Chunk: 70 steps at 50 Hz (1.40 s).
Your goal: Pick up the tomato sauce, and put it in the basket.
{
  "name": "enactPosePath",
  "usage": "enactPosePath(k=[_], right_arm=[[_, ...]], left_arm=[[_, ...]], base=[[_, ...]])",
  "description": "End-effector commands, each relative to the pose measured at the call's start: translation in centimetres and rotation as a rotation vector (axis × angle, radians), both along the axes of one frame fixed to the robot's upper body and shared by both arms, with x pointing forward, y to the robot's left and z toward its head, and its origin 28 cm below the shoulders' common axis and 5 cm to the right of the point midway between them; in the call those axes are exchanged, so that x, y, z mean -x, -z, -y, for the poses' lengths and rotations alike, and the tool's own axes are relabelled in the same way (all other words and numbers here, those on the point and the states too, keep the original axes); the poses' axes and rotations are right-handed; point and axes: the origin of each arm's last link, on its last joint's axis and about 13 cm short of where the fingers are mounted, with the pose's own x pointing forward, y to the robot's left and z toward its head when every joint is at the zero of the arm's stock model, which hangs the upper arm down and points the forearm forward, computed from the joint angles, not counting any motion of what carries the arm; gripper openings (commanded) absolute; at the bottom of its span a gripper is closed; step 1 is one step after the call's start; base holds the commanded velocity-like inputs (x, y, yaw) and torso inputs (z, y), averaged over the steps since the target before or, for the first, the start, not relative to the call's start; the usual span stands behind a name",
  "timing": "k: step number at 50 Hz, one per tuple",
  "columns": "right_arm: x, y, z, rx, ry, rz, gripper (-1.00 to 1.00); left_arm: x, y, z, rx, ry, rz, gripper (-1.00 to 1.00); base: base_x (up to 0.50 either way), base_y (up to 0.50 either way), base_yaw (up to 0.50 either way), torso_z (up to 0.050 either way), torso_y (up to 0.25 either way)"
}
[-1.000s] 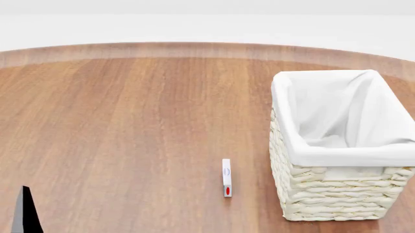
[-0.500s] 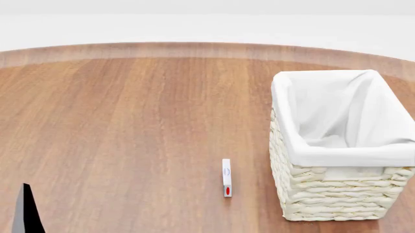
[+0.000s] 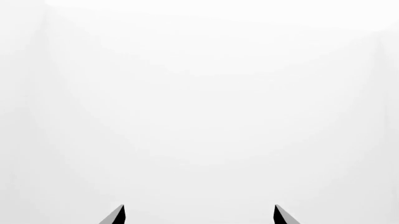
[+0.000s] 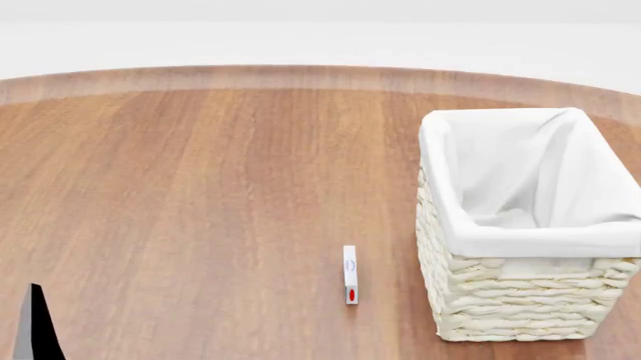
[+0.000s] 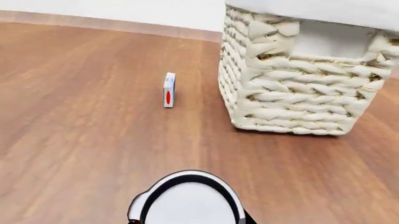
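The tomato sauce (image 5: 188,200) shows only in the right wrist view, as a round silver-white can top with a dark rim and a speck of red at its edge, right at my right gripper's jaws. The fingers are almost wholly hidden behind it; the can sits above the table, held. The cream wicker basket (image 4: 516,304) with its white lining stands at the right of the table, and also shows in the right wrist view (image 5: 287,98) beyond the can. My left gripper (image 3: 199,215) is open and empty, facing blank white; one fingertip (image 4: 36,330) shows low left in the head view.
A small white box with a red oval (image 4: 350,274) lies on the wooden table (image 4: 200,210) left of the basket, and shows in the right wrist view (image 5: 169,89). The table's far curved edge meets a white background.
The left fingertip in the head view has shifted very slightly up and to the left. The basket and the small box have not moved.
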Motion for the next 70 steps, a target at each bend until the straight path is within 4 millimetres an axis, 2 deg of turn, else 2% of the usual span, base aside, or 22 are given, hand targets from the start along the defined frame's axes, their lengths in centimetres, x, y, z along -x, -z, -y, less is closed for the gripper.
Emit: enactPosePath(k=[1,14,21,30,48,49,54,55,57,60,61,66,69,70], right_arm=[[-1.9,-2.5,0.1,0.072,-0.025,0.115,-1.00],[-2.5,-4.8,0.4,0.093,-0.002,0.205,-1.00],[-3.3,-7.0,0.5,0.127,0.007,0.297,-1.00],[-5.4,-10.8,0.8,0.176,0.010,0.451,-1.00],[-7.3,-14.3,1.3,0.251,0.001,0.573,-1.00],[-7.8,-15.2,1.4,0.275,0.001,0.605,-1.00],[-8.0,-15.5,1.4,0.285,-0.001,0.612,-1.00],[-8.9,-16.8,1.9,0.337,0.028,0.649,-1.00],[-9.3,-17.6,2.1,0.348,0.036,0.670,-1.00],[-9.3,-17.6,2.1,0.348,0.036,0.670,-1.00],[-9.9,-18.7,2.4,0.339,0.039,0.694,-1.00],[-10.8,-20.0,2.8,0.339,0.054,0.733,-1.00],[-10.9,-20.2,2.9,0.343,0.054,0.736,-1.00],[-11.3,-20.9,3.0,0.354,0.055,0.752,-1.00]], left_arm=[[0.1,0.0,-0.1,0.003,-0.003,0.002,1.00],[0.0,-0.1,-0.1,0.003,0.004,0.003,1.00],[-0.1,0.0,-0.2,0.006,-0.001,0.000,1.00],[0.0,0.0,-0.1,0.009,0.004,0.000,1.00],[0.0,0.1,-0.2,0.003,-0.002,-0.002,1.00],[0.0,0.1,-0.3,0.004,-0.005,-0.003,1.00],[0.0,0.1,-0.3,0.003,-0.006,-0.003,1.00],[0.1,0.1,-0.3,0.002,-0.009,-0.004,1.00],[0.2,0.0,-0.3,0.001,-0.009,-0.003,1.00],[0.2,0.0,-0.3,0.001,-0.009,-0.003,1.00],[0.5,-0.1,-0.3,-0.001,-0.009,0.000,1.00],[0.7,-0.2,-0.4,-0.009,-0.015,0.002,1.00],[0.7,-0.2,-0.4,-0.010,-0.015,0.002,1.00],[0.9,-0.2,-0.4,-0.012,-0.014,0.004,1.00]], base=[[0.00,0.00,0.00,0.000,0.000],[0.00,0.00,0.00,0.000,0.000],[0.00,0.00,0.00,0.000,0.000],[0.00,0.00,0.00,0.000,0.000],[0.00,0.00,0.00,0.000,0.001],[0.00,0.00,0.00,0.000,0.000],[0.00,0.00,0.00,0.000,0.000],[0.00,0.00,0.00,0.000,0.000],[0.00,0.00,0.00,0.000,0.000],[0.00,0.00,0.00,0.000,0.000],[0.00,0.00,0.00,0.000,0.000],[0.00,0.00,0.00,0.000,0.000],[0.00,0.00,0.00,0.000,0.000],[0.00,0.00,0.00,0.000,0.000]])
